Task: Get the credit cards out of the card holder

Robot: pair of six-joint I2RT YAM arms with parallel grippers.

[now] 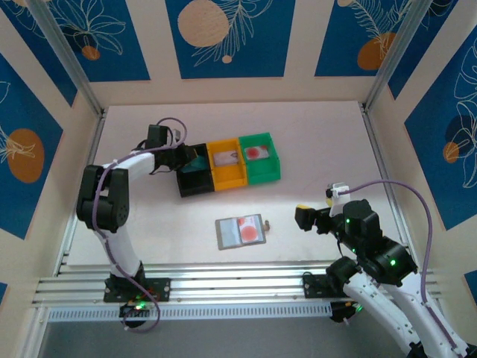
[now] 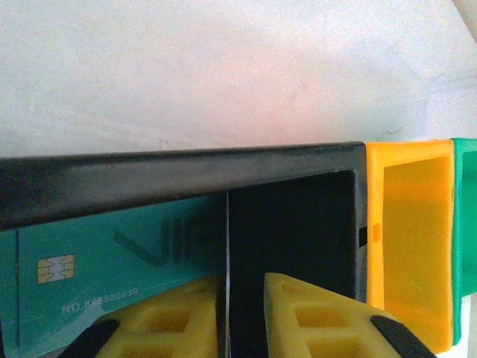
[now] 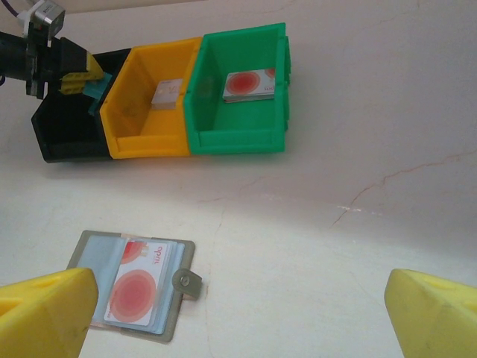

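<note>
**Left fingers** [image 1: 187,158]: yellow pads a narrow gap apart, not pressed together and not clamped on anything; tips dipped into the black bin [image 2: 186,173].

**Teal card** [image 2: 112,257]: standing on edge inside the black bin, chip and printed number facing the left wrist camera. One short edge sitting in the gap between the left fingers, hard against the pad on the left of that view and clear of the other pad. Actual contact impossible to tell.

**Black bin**: wrapped around both left fingertips, far wall straight ahead of them.

**Orange bin** [image 2: 410,239]: touching the black bin, on the side of the left finger at the right of the wrist view. Greyish card [image 3: 168,93] lying inside.

**Green bin** [image 3: 238,127]: next past the orange bin, farthest of the three from the left fingers. Loose red-dot card [image 3: 250,83] flat on its floor.

**Right fingers** [image 1: 299,218]: spread wide, nothing between them, over bare desk [image 3: 335,186], well apart from the bins.

**Card holder** [image 3: 100,257]: open and flat on the desk, ahead of the right finger at the left of the wrist view, well below its tip. Well apart from the left fingers.

**Pocketed red-dot card** [image 3: 138,294]: pale, inside the holder's clear pocket, a second red patch printed on its corner.

**Snap tab** [image 3: 186,282]: on the holder's edge facing the gap between the right fingers.
</note>
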